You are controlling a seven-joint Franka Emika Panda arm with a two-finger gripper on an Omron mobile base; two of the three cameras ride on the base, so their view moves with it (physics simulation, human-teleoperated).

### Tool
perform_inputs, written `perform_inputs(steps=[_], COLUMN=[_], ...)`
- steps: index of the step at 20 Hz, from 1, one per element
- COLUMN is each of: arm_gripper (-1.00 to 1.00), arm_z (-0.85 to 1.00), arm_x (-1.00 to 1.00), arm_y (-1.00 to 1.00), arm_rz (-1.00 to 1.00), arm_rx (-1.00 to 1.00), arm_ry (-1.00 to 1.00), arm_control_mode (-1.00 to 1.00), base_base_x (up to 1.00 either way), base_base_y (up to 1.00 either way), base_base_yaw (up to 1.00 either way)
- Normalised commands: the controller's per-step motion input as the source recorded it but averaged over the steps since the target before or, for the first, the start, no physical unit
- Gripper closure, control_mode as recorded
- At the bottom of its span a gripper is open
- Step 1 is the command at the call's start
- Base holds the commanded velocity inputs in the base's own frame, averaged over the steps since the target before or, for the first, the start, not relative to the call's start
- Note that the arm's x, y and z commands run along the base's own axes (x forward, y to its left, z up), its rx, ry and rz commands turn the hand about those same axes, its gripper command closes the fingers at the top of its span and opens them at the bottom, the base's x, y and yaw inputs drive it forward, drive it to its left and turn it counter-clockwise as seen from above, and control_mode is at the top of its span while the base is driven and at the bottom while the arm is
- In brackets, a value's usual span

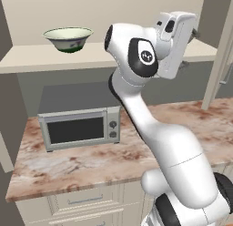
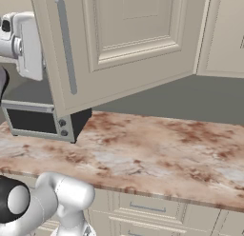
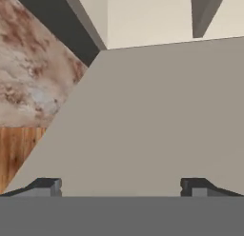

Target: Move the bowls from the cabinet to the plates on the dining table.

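Note:
A wide cream-white bowl with a dark green base stands upright on the left part of the cabinet's beige shelf. The cabinet door with its long grey bar handle hangs open. My hand is raised to shelf height, well to the right of the bowl and apart from it. In the hand view my gripper is open, its fingertips wide apart facing the plain inner face of the open cabinet door, nothing between them. The plates and the dining table are out of view.
A silver toaster oven sits on the pink-brown marbled counter below the shelf. Cream drawer fronts run under the counter. The open door juts out over the counter, close beside my hand. Wood floor shows beyond the counter edge.

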Motion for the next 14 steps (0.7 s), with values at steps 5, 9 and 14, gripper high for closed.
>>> perform_inputs(steps=[5,9,14], arm_gripper=[-1.00,-1.00,-1.00], arm_z=[0.00,0.00,0.03], arm_x=[0.12,-0.16,-0.24], arm_y=[-0.25,-0.50,-0.44], arm_rz=[-0.15,-0.17,-0.15], arm_rx=[-0.06,0.00,0.00], arm_ry=[0.00,0.00,0.00], arm_control_mode=[-1.00,-1.00,-1.00], base_base_x=[0.00,0.00,0.00], base_base_y=[0.00,0.00,0.00], base_base_yaw=[0.00,0.00,0.00])
